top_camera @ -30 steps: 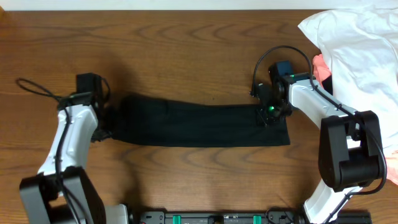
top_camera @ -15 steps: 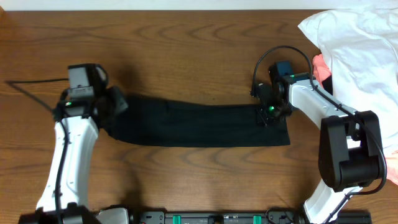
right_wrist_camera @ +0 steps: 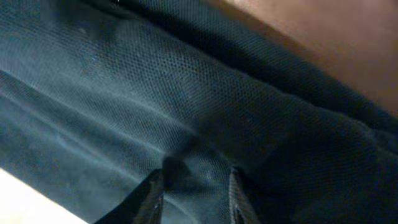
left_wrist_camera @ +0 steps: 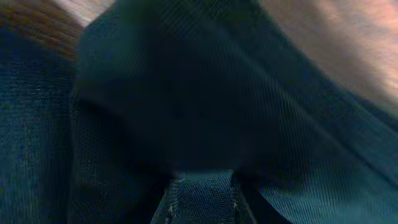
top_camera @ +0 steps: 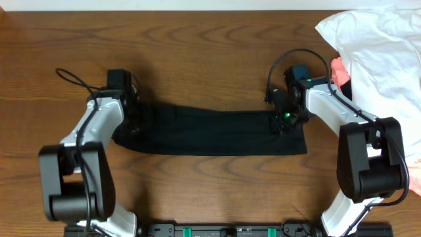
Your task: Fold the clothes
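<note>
Left gripper [top_camera: 135, 113] has swung inward onto the 9 o'clock end of the clothes [top_camera: 217, 131].
They stretch from 9 to 3 o'clock across the table [top_camera: 197, 46]; the left jaws are part open at the fabric, while the right gripper [top_camera: 284, 120] sits on the 3 o'clock end, its hold unclear.

No text, label, brand, number or sign can be read in any view. The black garment [top_camera: 217, 131] shows only plain knit fabric up close. The wooden table [top_camera: 197, 52] carries no markings.
</note>
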Robot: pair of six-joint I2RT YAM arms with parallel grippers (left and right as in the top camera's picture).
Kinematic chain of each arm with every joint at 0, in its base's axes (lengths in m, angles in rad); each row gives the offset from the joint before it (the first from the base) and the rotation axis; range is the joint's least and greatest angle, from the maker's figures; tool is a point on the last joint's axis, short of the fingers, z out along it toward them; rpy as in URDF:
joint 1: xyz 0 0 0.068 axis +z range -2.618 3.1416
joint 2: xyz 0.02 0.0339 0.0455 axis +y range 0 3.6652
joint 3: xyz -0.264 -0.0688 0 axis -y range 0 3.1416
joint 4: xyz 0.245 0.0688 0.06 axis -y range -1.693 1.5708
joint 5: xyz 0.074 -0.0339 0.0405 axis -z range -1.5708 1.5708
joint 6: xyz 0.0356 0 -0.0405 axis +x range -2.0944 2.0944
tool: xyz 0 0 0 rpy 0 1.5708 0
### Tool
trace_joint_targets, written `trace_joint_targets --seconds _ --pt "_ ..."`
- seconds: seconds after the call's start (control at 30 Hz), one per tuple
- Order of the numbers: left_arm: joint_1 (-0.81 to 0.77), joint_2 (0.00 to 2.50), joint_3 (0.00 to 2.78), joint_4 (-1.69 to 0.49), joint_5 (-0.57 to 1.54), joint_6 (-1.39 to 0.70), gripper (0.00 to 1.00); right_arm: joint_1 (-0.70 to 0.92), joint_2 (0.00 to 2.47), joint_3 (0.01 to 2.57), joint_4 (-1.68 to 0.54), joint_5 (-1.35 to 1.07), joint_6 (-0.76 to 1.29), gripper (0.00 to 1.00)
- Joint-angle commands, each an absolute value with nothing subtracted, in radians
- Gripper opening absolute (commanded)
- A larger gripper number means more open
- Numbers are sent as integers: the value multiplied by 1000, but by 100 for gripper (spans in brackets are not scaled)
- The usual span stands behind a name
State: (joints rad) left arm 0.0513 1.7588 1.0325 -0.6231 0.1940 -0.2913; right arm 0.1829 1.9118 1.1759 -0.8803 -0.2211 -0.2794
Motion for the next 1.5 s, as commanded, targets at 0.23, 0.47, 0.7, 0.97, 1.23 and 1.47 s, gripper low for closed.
trace_joint_targets --seconds 0.23,0.47,0.7,0.97,1.23,1.47 --pt "51 1786 1044 -610 168 -282 31 170 1938 1146 -1015 -162 -205 31" --pt "51 1786 1044 -611 168 -282 31 111 1938 1146 -1029 -48 -100 29" --pt "51 1786 1044 -607 168 -282 31 28 1937 1146 -1046 -66 -59 25" --pt "51 1786 1044 -595 168 -282 31 9 1931 1216 -1257 -103 -67 25" --pt "51 1786 1044 -588 169 -282 31 21 1845 1419 -1463 -272 -196 27" --pt "51 1786 1044 -589 173 -283 31 63 1780 1496 -1314 -418 -160 29"
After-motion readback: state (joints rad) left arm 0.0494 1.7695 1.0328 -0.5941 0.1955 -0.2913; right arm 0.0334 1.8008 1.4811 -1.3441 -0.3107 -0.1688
